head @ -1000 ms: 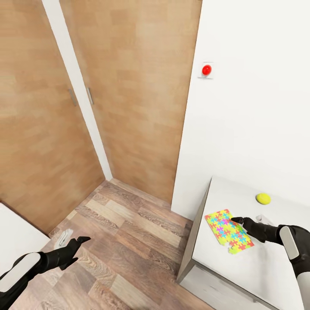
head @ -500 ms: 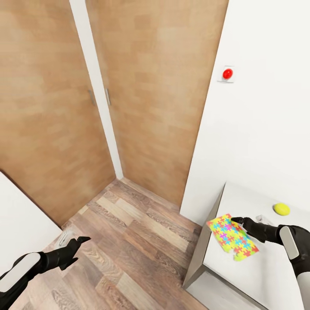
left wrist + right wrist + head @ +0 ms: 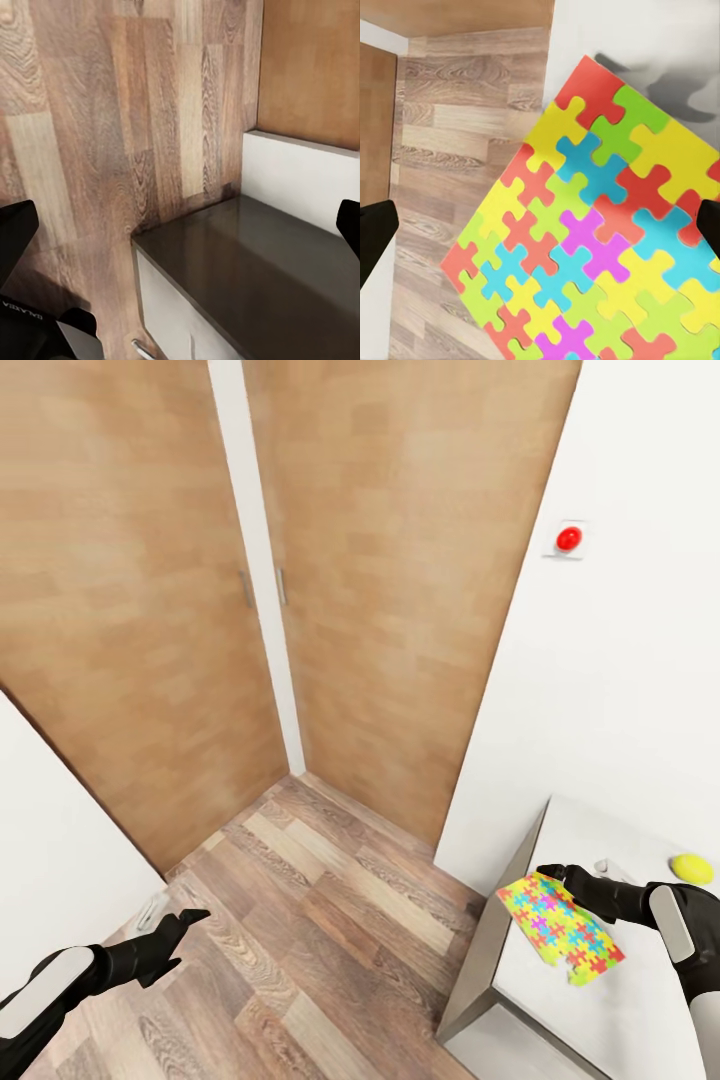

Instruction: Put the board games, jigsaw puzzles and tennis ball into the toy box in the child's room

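Just under the right pincer [image 3: 556, 874], a jigsaw puzzle [image 3: 560, 927] lies flat on the pale surface [image 3: 640, 1000], its near corner jutting past the surface's edge over the wood floor [image 3: 300, 920]. From the head camera the dark fingertips [image 3: 548, 872] sit at the sheet's far corner, but whether they pinch it or merely hover I cannot tell; in the right wrist view the fingers [image 3: 375, 232] stand wide apart at the frame's two sides with the jigsaw puzzle [image 3: 607, 247] spread between them, so that pincer reads as released. Beyond the right pincer, farther along the surface and well apart from the sheet, rests the tennis ball [image 3: 692, 868], close to the white wall [image 3: 620, 690]. High on that wall is a small red button [image 3: 568, 539]. The left pincer [image 3: 186, 922] hangs low over the floor, empty, its fingers parted; in the left wrist view the tips [image 3: 16, 229] frame a dark grey top [image 3: 262, 277] above a white cabinet front [image 3: 172, 315], with floor planks next to it. Ahead of both arms stand tall wooden doors [image 3: 400, 560] meeting at a corner.
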`<state>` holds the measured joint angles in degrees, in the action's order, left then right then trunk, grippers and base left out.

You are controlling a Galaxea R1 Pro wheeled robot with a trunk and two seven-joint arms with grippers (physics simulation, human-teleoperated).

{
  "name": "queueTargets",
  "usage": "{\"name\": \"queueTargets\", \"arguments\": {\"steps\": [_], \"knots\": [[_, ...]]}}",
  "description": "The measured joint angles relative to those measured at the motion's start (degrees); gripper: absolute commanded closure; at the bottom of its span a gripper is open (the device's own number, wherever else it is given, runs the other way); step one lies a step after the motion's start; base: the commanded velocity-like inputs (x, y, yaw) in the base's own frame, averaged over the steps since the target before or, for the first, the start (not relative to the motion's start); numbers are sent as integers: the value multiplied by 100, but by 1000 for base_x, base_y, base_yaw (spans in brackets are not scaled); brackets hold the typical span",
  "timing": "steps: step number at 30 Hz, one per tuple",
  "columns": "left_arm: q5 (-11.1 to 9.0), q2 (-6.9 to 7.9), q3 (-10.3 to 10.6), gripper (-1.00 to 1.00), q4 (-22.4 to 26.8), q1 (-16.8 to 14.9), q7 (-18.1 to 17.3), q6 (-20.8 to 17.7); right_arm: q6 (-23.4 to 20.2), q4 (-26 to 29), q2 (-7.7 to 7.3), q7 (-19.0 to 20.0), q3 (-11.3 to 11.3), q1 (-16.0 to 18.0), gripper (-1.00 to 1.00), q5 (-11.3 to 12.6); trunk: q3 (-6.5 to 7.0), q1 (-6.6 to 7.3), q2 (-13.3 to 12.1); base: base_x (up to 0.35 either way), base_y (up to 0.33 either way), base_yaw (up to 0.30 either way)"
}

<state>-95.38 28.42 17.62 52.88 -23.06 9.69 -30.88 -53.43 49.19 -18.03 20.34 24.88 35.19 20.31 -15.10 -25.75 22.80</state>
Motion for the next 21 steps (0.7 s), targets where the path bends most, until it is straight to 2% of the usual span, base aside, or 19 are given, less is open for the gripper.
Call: {"name": "queueTargets", "arguments": {"steps": [15, 21], "knots": [[1, 0, 1, -100, 1, -1, 0, 2, 0, 1, -1, 0, 0, 0, -100, 1, 7, 0, 0, 0, 0, 21], [0, 0, 3, -100, 1, 1, 0, 3, 0, 0, 0, 0, 0, 0, -100, 0, 19, 0, 0, 0, 0, 105]]}}
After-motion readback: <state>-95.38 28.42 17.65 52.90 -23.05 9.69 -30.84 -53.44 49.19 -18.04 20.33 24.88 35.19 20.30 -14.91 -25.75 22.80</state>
